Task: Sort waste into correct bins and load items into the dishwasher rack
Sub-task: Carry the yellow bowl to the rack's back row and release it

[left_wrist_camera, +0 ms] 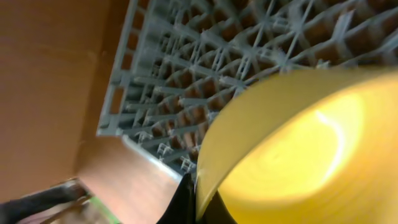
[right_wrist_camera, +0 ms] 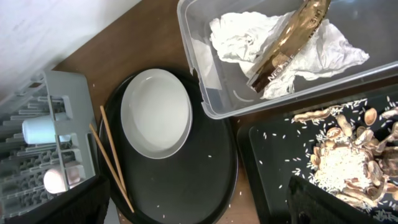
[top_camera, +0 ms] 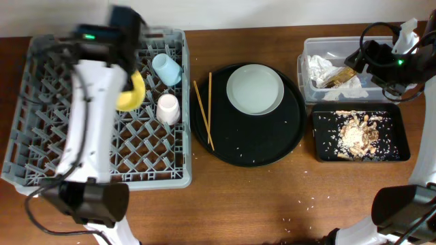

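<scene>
My left gripper [left_wrist_camera: 196, 198] is shut on the rim of the yellow bowl [left_wrist_camera: 298, 143], held tilted above the grey dishwasher rack [top_camera: 41, 136]. In the rack stand a light-blue cup [top_camera: 167, 68] and a pink cup [top_camera: 168, 109]. The pale plate [top_camera: 255, 88] and two chopsticks [top_camera: 203, 109] lie on the round black tray [top_camera: 248, 146]. White napkins [right_wrist_camera: 242, 37] and a gold wrapper [right_wrist_camera: 289, 43] sit in the clear tub [right_wrist_camera: 193, 56]. Food scraps [right_wrist_camera: 348, 162] lie in the shallow black tray [right_wrist_camera: 273, 162]. My right gripper [right_wrist_camera: 199, 208] hangs open and empty above the tub's corner.
Rice crumbs are scattered on the round tray and on the wooden table [top_camera: 272, 197] in front of it. The left arm [top_camera: 88, 122] stretches across the rack. The right arm [top_camera: 395, 64] reaches in from the far right over the tub.
</scene>
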You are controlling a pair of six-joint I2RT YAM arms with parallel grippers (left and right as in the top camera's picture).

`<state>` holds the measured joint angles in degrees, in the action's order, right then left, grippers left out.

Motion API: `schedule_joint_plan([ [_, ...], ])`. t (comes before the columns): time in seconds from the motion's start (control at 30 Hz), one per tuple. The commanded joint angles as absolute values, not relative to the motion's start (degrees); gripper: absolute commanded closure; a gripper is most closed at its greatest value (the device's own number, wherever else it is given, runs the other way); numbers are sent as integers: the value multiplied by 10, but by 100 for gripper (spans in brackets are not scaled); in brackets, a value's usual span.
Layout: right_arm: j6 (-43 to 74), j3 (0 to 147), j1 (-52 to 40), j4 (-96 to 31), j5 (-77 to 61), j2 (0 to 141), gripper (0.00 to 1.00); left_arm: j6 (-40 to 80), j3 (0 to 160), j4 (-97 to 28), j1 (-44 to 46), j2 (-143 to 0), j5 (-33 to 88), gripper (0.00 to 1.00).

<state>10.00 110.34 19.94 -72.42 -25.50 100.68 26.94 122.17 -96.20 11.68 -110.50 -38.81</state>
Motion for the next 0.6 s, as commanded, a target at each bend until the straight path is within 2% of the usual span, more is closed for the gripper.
schedule_joint_plan([
  [0.0,92,1098,195,-723,-247,1010,8,407,1079,-967,179,-1043,-533,99],
  [0.13,92,1098,194,-722,-247,1010,8,534,948,-967,217,-1027,-630,99],
  [0.3,92,1098,194,-722,-240,1010,8,658,901,-944,221,-1027,-728,99],
  [0.5,92,1098,194,-723,-233,1010,8,658,901,-758,220,-1036,-828,99],
  [0.57,92,1098,194,-724,-233,1010,8,601,901,-647,215,-1054,-830,99],
])
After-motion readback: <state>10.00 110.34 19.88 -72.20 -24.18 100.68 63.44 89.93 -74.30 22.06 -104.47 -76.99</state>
